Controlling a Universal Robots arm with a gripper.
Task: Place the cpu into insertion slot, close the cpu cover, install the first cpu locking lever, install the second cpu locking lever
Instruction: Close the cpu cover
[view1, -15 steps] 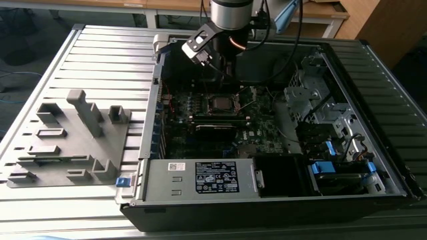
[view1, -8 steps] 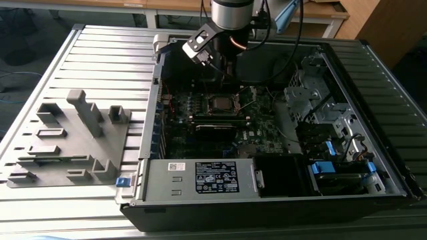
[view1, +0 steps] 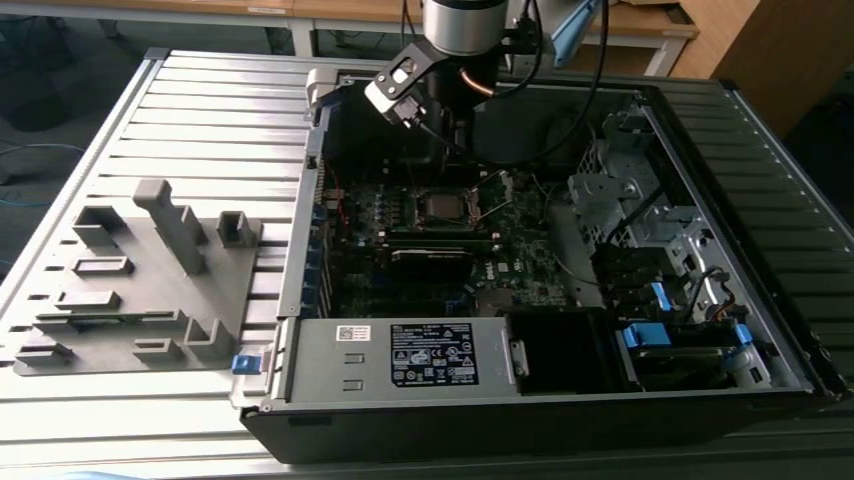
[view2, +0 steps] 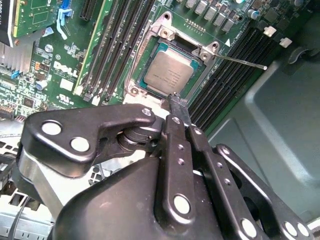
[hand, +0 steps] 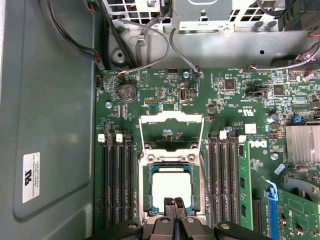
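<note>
Gripper (hand: 174, 203) tips together at cpu (hand: 171, 185) edge; first wrist view shows cover (hand: 170, 146) flipped open, second wrist view a lever (view2: 242, 61) sticking out.

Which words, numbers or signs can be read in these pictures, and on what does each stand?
Power supply label: print too small to read.
Sticker on case wall: too small.
Top of the cpu: engraving too faint.
Green board: a white maker's logo, a white triangle sign beside the cpu; tiny codes unreadable.
</note>
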